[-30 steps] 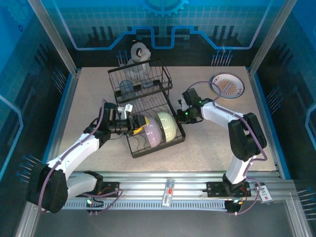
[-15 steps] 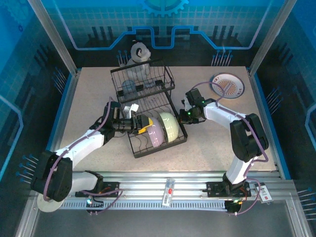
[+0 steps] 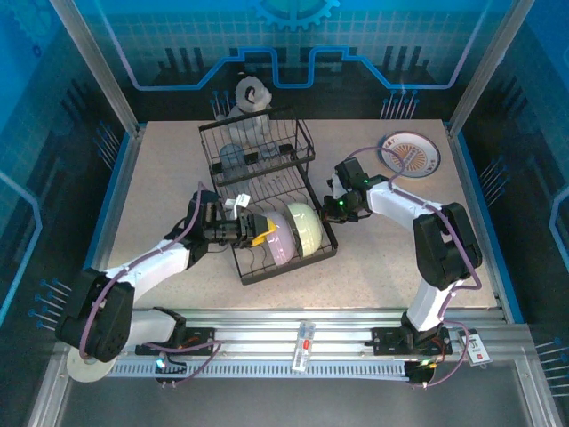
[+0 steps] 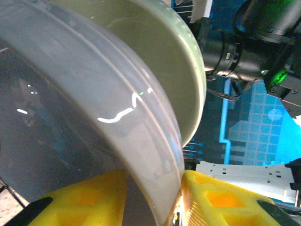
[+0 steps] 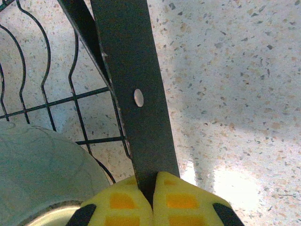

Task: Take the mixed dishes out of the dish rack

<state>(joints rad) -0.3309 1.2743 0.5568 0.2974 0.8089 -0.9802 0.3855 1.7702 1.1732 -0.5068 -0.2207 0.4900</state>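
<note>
The black wire dish rack [image 3: 267, 191] stands mid-table. A lavender bowl [image 3: 277, 240] and a pale green bowl [image 3: 304, 227] stand on edge in its lower tray. A clear tumbler [image 3: 233, 160] sits in the raised basket. My left gripper [image 3: 256, 229] reaches in from the left. In the left wrist view, my gripper [image 4: 153, 202] is closing on the lavender bowl [image 4: 94, 94], its yellow fingers [image 4: 221, 200] either side of the rim, with the green bowl [image 4: 155, 52] behind. My right gripper [image 3: 334, 206] [image 5: 154, 188] is shut on the rack's flat black bar [image 5: 129, 84] at the right edge.
A white plate with an orange-patterned centre [image 3: 410, 153] lies flat on the table at the back right. A grey-and-white dog figurine [image 3: 250, 93] stands behind the rack. A pale round dish [image 3: 84, 366] shows under my left arm's base. Bare tabletop [image 3: 382, 258] lies to the right of the rack.
My left gripper has pushed further onto the lavender bowl and its jaws have narrowed onto the rim. The rack shifted slightly at first. My right gripper keeps its hold on the bar.
</note>
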